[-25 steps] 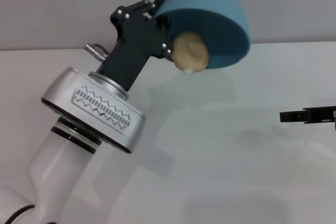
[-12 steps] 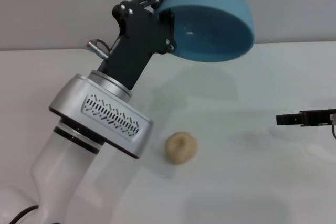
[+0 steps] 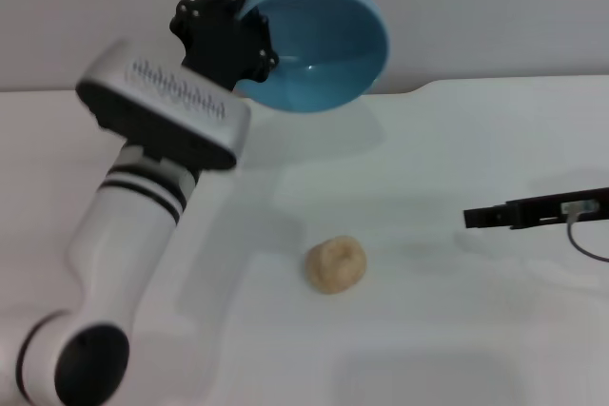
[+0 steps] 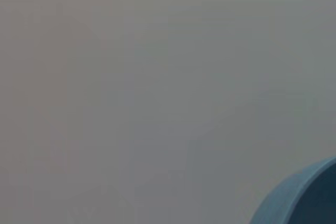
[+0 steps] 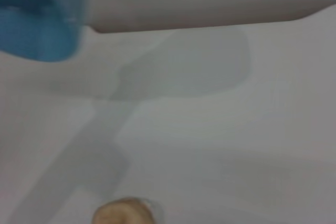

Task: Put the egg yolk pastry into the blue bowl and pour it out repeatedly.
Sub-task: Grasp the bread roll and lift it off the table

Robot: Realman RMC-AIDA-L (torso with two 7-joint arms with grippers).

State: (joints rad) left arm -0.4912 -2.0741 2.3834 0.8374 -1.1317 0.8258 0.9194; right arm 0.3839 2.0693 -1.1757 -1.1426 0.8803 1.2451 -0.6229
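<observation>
The egg yolk pastry (image 3: 334, 264) lies on the white table, a small tan lump with a dimple; part of it also shows in the right wrist view (image 5: 123, 212). My left gripper (image 3: 249, 30) is shut on the rim of the blue bowl (image 3: 319, 40) and holds it in the air at the back, tipped on its side and empty. A part of the bowl shows in the left wrist view (image 4: 304, 195) and in the right wrist view (image 5: 37, 22). My right gripper (image 3: 481, 217) reaches in low from the right, apart from the pastry.
The white table (image 3: 457, 330) runs back to a grey wall (image 3: 495, 7). My left arm (image 3: 143, 197) stands over the table's left side. A thin cable (image 3: 588, 244) hangs by the right gripper.
The pastry fell out of the tipped bowl onto the table. The left arm then swung left and back, turning the bowl. The right gripper moved left.
</observation>
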